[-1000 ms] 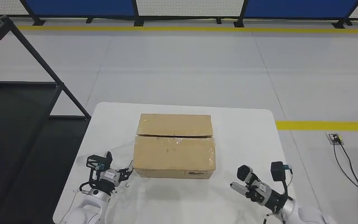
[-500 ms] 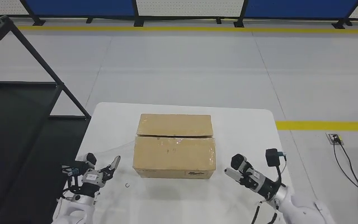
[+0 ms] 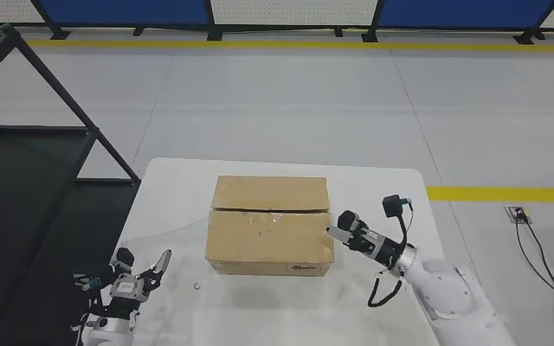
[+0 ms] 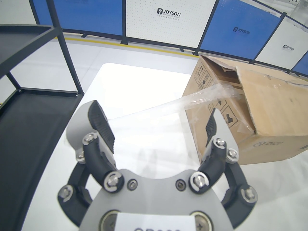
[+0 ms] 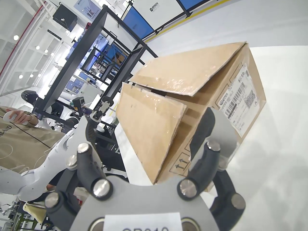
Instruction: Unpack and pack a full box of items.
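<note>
Now your left claw (image 3: 144, 259) has backed off to the near left corner of the table (image 3: 173, 186), fingers apart. A strip of clear tape (image 4: 199, 97) stretches from the box (image 3: 270, 227) toward it. Your right claw (image 3: 338, 227), also spread, has closed in on the box's right end. The box sits mid-table with its flaps down. The seam looks freed, so lifting the flaps is probably next.

A white table (image 3: 177, 186) stands on a pale grey floor (image 3: 286, 104) marked with yellow lines (image 3: 260, 43); a black metal shelf rack (image 3: 43, 156) stands beside it, blue and white partition panels (image 3: 121, 10) behind
</note>
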